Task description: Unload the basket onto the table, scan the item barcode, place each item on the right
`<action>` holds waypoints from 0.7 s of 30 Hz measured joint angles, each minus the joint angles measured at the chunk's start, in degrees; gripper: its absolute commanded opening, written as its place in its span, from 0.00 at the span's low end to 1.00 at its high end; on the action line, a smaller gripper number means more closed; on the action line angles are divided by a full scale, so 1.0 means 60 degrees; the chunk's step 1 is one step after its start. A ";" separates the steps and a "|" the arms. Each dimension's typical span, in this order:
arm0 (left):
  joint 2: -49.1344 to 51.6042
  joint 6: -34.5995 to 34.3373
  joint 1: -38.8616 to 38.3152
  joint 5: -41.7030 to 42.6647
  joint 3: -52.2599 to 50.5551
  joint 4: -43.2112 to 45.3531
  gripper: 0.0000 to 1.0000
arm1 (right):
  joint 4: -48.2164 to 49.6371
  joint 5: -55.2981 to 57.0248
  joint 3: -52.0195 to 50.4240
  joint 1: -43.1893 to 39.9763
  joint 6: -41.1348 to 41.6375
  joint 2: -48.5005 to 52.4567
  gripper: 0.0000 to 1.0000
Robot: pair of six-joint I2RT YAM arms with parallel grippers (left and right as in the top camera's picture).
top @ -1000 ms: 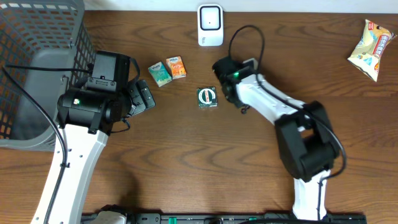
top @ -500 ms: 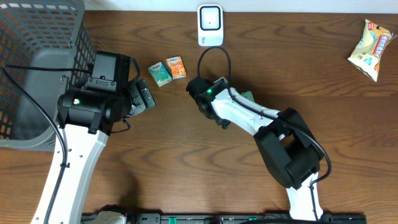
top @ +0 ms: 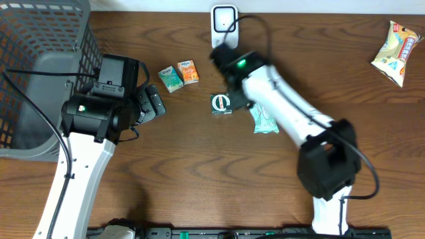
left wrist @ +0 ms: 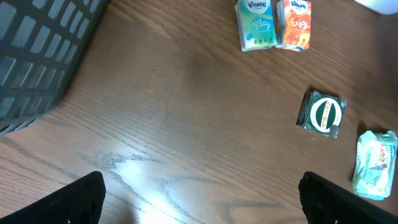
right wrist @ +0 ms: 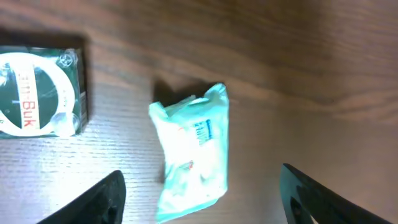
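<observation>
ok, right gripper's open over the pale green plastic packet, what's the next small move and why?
Probably raise the right gripper straight up. Its jaws stand open with the pale green plastic packet lying loose on the wooden table well below the fingers, ungripped, and the dark green square box sits just beside it. A clean lift likely avoids dragging either.

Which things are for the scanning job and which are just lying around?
For the job: white barcode scanner; pale green soft packet under the right gripper.
Just lying about: dark green box; teal tissue pack; orange tissue pack; yellow snack bag; grey plastic basket.
</observation>
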 measured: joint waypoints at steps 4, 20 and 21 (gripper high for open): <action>0.0000 0.0004 0.0000 0.0000 0.0000 0.0000 0.98 | 0.0004 -0.1545 -0.0033 -0.1100 -0.0794 -0.0062 0.71; 0.0000 0.0004 0.0000 0.0000 0.0000 0.0000 0.98 | 0.0514 -0.3588 -0.1104 -0.2350 -0.1461 -0.0058 0.84; 0.0000 0.0000 0.0000 0.0000 0.0000 0.0000 0.98 | 0.0579 -0.3617 -0.1104 -0.2350 -0.1461 -0.0058 0.83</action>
